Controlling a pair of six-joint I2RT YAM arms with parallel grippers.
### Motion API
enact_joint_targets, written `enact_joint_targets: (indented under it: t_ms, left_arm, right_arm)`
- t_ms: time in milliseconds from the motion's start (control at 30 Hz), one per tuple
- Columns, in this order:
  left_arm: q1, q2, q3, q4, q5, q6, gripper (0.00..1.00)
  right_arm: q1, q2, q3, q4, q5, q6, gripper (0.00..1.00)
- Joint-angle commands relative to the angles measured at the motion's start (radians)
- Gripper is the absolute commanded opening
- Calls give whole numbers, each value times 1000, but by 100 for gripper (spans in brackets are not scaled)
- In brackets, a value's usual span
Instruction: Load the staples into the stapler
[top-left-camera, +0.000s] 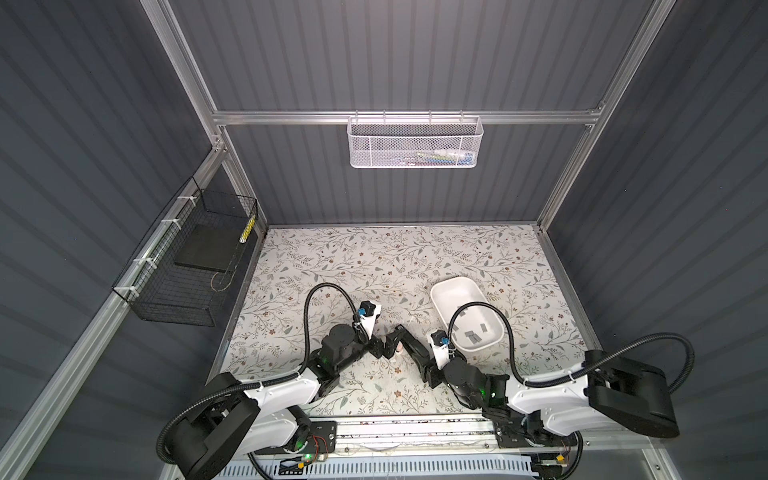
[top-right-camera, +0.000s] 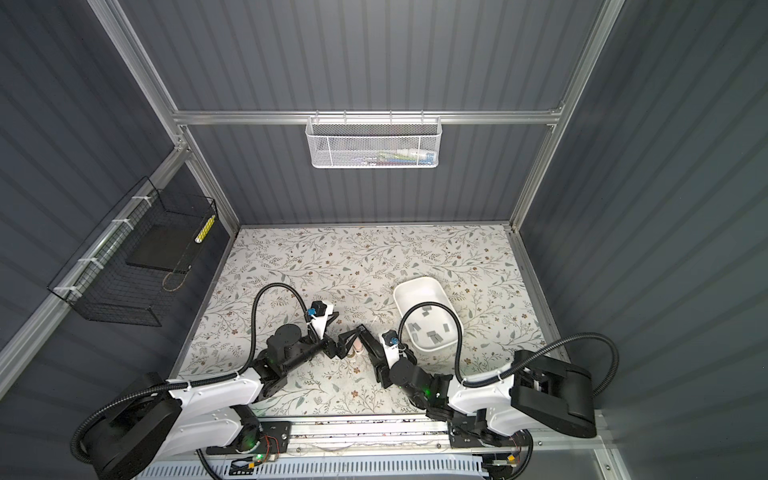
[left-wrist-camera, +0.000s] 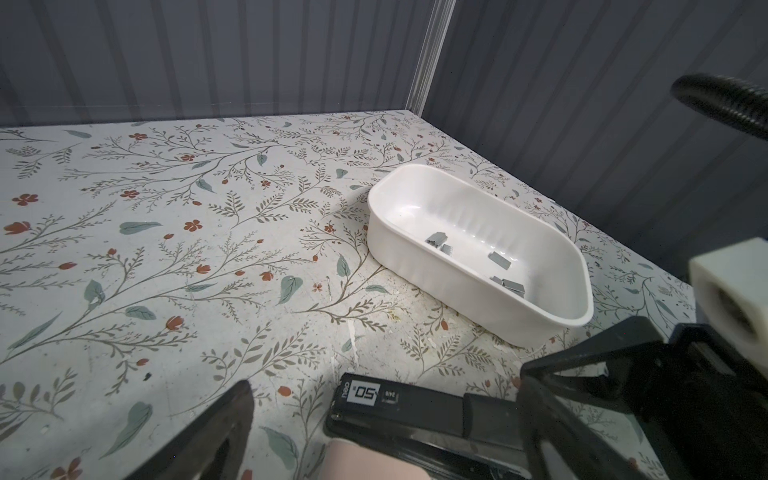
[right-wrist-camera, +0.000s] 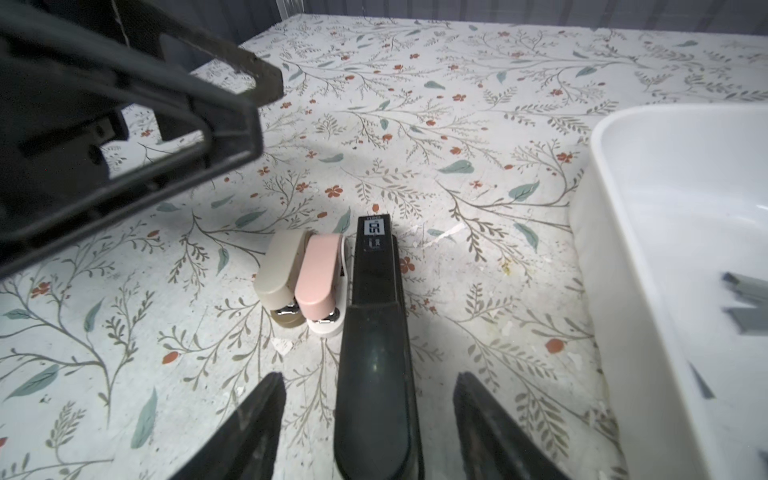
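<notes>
The black stapler (right-wrist-camera: 376, 332) lies flat on the floral table, its labelled end (left-wrist-camera: 365, 395) pointing away from my right gripper. My right gripper (right-wrist-camera: 370, 382) is open and straddles the stapler's rounded end, with a gap on each side. From the opposite side, my left gripper (left-wrist-camera: 386, 395) is wide open above and to the side of the labelled end; one finger (left-wrist-camera: 232, 415) stands well clear of it. In both top views the two grippers (top-left-camera: 386, 345) (top-left-camera: 415, 353) meet at the table's front middle. The staples (left-wrist-camera: 436, 239) (top-left-camera: 473, 334) (top-right-camera: 432, 334), several grey strips, lie loose in a white tray (left-wrist-camera: 415, 170).
A small pink stapler (right-wrist-camera: 318, 274) and a beige one (right-wrist-camera: 280, 270) sit side by side against the black stapler. The white tray (top-left-camera: 440, 291) (top-right-camera: 405, 291) (right-wrist-camera: 602, 166) stands just right of the grippers. A white mesh basket (top-left-camera: 415, 141) hangs on the back wall and a black wire basket (top-left-camera: 187, 266) on the left wall.
</notes>
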Motion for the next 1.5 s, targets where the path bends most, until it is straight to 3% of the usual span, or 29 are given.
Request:
enact_joint_targets:
  t_ms: [0,167,233,333,633,967,1200,1467]
  left_arm:
    - [-8,-7,30,-51,-27,-22,94]
    - [-8,47,61,-67,-22,-19,81]
    - [-8,86,80,-72,-19,-18,71]
    - [-8,146,109,-72,7,-14,67]
    - [-9,279,160,-54,98,6,68]
    - [-37,378,183,-43,122,41,67]
    - [-50,449,166,8,105,50,65]
    - [-52,470,166,24,99,58,65]
  right_arm:
    - [5,-62,45,-129,23,1,57]
    - [3,-129,91,-217,48,3,34]
    - [-7,-123,122,-253,60,7,25]
    - [-31,-75,170,-294,44,18,21]
    - [-37,62,176,-231,-18,50,23]
    - [-34,134,73,-150,-34,134,22]
    - [37,301,-16,24,22,206,22]
    - [44,456,-42,185,33,243,22]
